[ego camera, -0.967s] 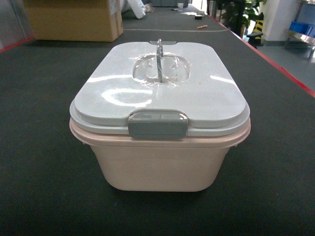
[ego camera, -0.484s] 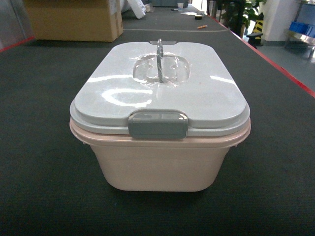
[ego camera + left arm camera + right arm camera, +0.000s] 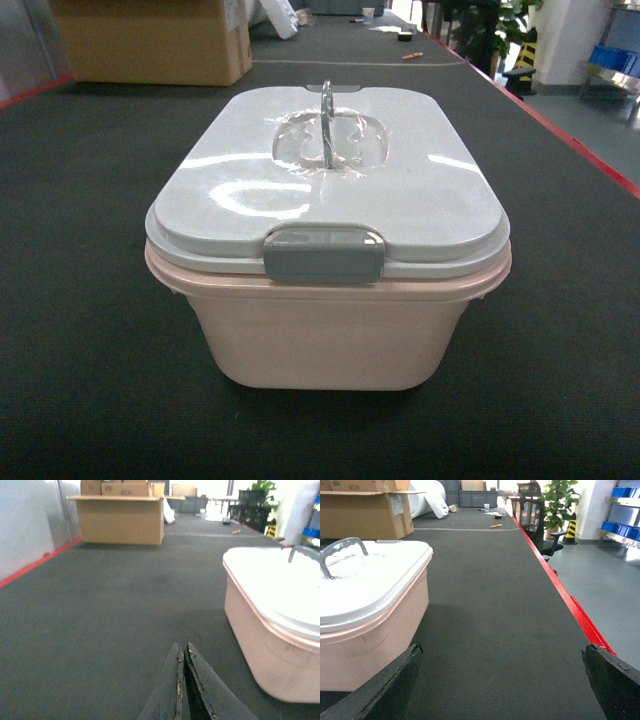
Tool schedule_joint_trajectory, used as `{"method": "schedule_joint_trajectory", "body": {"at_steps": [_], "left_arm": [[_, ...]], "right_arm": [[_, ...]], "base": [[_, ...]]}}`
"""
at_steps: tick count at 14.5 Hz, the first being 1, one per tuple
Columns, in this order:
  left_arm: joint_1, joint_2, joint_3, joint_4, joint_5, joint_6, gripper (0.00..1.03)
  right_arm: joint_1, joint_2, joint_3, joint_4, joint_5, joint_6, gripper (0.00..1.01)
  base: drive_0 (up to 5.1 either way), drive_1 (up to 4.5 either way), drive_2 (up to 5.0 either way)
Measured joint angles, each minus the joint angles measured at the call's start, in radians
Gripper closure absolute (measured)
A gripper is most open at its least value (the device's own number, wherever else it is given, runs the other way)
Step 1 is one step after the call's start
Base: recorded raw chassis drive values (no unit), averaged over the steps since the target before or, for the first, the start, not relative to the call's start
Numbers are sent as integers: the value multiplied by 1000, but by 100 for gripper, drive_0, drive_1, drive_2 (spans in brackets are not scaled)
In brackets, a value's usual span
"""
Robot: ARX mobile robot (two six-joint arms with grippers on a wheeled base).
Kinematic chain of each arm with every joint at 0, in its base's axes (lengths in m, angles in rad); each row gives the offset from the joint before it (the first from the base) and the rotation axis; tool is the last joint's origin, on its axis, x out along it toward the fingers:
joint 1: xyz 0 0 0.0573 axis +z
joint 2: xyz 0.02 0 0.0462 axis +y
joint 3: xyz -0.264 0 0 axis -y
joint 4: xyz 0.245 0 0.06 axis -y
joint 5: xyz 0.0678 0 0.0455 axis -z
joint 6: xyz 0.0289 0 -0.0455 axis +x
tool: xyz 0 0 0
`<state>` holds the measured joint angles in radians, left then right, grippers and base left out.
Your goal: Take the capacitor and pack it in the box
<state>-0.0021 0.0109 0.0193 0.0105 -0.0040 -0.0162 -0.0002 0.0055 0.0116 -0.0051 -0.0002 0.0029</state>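
Observation:
The box (image 3: 330, 340), a pale pink tub, stands in the middle of the dark table with its light grey lid (image 3: 400, 190) on. The lid's handle (image 3: 326, 110) is raised and its dark grey clip (image 3: 323, 252) faces me. No capacitor shows in any view. Neither gripper appears in the head view. My left gripper (image 3: 183, 650) hovers low over the mat, left of the box (image 3: 260, 630), its fingers pressed together with nothing between them. To the right of the box (image 3: 375, 645), my right gripper (image 3: 502, 648) is spread wide open and empty.
A brown cardboard carton (image 3: 150, 40) stands at the far left. The table's red edge (image 3: 580, 150) runs along the right side, with a black chair (image 3: 532, 510) and blue bins (image 3: 622, 492) beyond it. Small items (image 3: 496, 526) lie at the far end.
The box sits a few pixels further right in the head view; nothing else differs.

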Motion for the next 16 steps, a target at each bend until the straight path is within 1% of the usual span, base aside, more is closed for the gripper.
{"method": "schedule_joint_trajectory", "body": {"at_steps": [1, 2, 3, 5, 9, 10, 16], "left_arm": [[0, 0, -6, -21, 2, 0, 101], [0, 0, -6, -11, 4, 1, 101], [0, 0, -6, -16, 3, 0, 91], [0, 0, -6, -15, 4, 0, 59], [0, 0, -6, -15, 4, 1, 7], [0, 0, -6, -15, 4, 2, 4], [0, 0, -6, -15, 4, 2, 5]], "right_arm": [[0, 0, 0, 0, 0, 0, 3], [0, 0, 0, -1, 1, 0, 3], [0, 0, 0, 0, 0, 0, 3], [0, 0, 0, 0, 0, 0, 3], [0, 0, 0, 0, 0, 0, 3], [0, 0, 0, 0, 0, 0, 3], [0, 0, 0, 0, 0, 0, 3]], "base": [[0, 0, 0], [0, 0, 0], [0, 0, 0], [0, 0, 0], [0, 0, 0], [0, 0, 0], [0, 0, 0]]}}
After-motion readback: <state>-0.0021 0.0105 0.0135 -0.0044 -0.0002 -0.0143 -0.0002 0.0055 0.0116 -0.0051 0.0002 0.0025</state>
